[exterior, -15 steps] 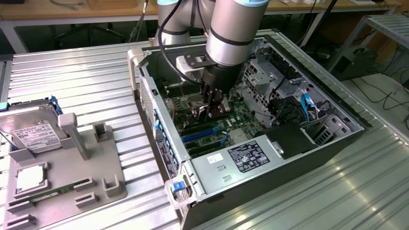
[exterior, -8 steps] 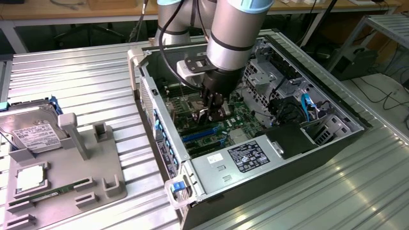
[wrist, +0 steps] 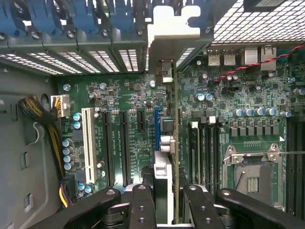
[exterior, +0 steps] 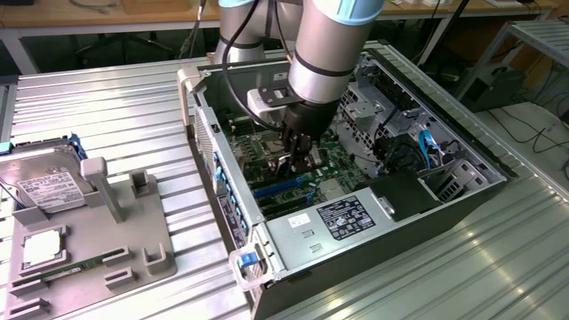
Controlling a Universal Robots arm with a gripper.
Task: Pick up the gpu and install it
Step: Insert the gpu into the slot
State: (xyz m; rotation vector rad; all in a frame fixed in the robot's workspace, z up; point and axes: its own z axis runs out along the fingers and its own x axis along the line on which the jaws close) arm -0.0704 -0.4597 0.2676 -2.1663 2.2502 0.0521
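My gripper [exterior: 298,152] is down inside the open computer case [exterior: 213,143], just above the green motherboard [wrist: 126,95]. Its black fingers [wrist: 142,205] are shut on the gpu [wrist: 164,164], which I see edge-on in the wrist view as a thin green board with silver parts. The card's pale end bracket [wrist: 174,24] reaches to the slotted rear wall of the case. The card stands upright along the blue expansion slot [wrist: 156,126]; I cannot tell whether it touches the slot. In the exterior view the gpu [exterior: 307,160] shows only partly between the fingers.
A grey fixture [exterior: 133,227] on the exterior view's left carries a silver hard drive [exterior: 44,183] and a thin memory stick [exterior: 66,270]. Inside the case are the power supply [exterior: 342,217], the processor socket [wrist: 250,174], a white slot [wrist: 87,143] and cable bundles [wrist: 40,112].
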